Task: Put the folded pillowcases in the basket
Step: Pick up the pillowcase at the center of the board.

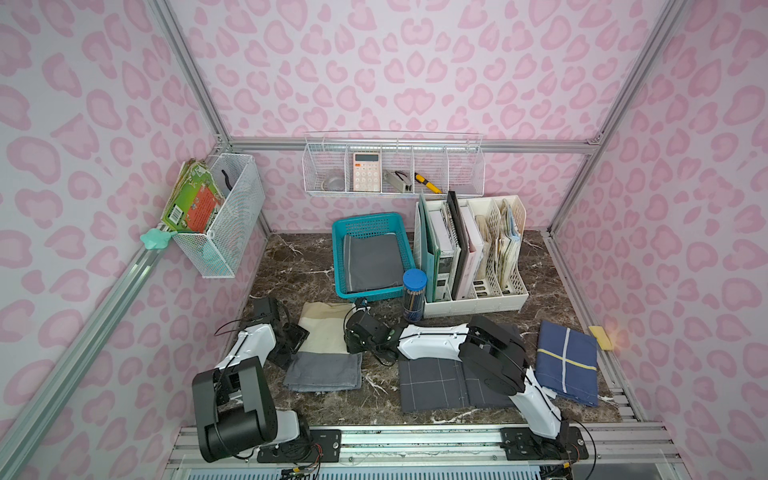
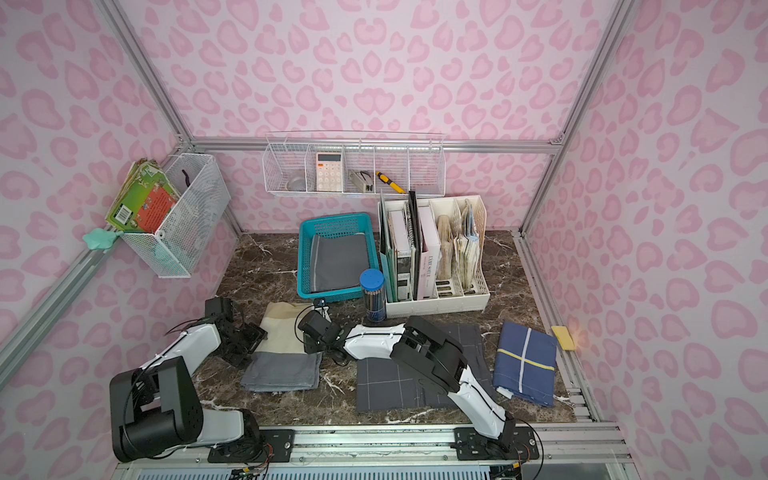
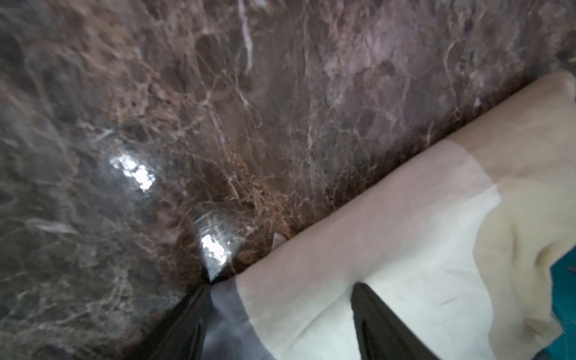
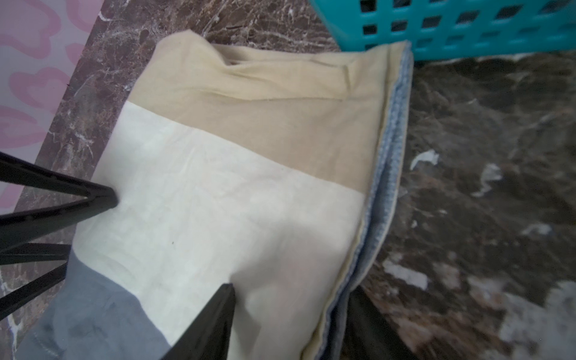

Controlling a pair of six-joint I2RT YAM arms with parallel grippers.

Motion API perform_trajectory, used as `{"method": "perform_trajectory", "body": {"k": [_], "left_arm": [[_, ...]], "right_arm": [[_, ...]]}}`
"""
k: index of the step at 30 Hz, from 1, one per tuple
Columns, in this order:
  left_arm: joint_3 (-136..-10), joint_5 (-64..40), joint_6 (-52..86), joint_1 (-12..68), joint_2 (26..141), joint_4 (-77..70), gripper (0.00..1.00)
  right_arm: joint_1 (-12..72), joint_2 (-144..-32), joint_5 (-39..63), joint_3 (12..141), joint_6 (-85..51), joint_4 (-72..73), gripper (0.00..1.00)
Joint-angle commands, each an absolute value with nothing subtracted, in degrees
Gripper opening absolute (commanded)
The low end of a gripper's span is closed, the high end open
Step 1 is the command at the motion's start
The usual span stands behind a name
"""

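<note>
The folded pillowcase, banded tan, cream and grey, lies flat on the marble table just in front of the teal basket. My left gripper straddles its left edge, with one finger on the table and one pressing on the cream band. It is open. My right gripper straddles the right edge, one finger on top and one beside the blue-grey underside. Its jaws stand apart, with the cloth bulging between them. A folded dark grey cloth lies in the basket.
A blue pencil tube and a cream file rack stand right of the basket. A dark grid-patterned cloth lies under the right arm, a navy striped cloth at the right. White wire baskets hang on the walls.
</note>
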State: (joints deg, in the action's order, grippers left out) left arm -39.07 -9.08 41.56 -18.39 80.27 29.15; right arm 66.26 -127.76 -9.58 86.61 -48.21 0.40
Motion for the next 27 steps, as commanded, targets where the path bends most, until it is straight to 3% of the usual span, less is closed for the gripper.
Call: {"method": "perform_trajectory", "body": {"k": [1,4,16,22,27], "left_arm": [[-38.87,-14.55,40.78,-16.84,81.82,26.21,0.69],[-38.64,-14.50,41.04,-15.41,81.24,26.23,0.62],[-32.68,-12.85,46.91,-11.54,70.34,26.56,0.13],[-30.01,-9.12,49.57,-9.79,59.59,30.92,0.00],[-28.10,-6.50,52.07,-9.13,45.17,37.41,0.00]], "right_arm": [[66.14,-128.23,-7.84,86.87,-47.77,-0.55,0.53],[66.18,-128.14,-7.90,86.84,-47.51,-0.36,0.45],[68.50,-125.54,-12.75,86.68,-44.13,0.02,0.00],[70.71,-122.36,-16.21,84.03,-41.57,2.48,0.00],[72.76,-118.59,-20.10,82.13,-38.84,4.01,0.00]]}}
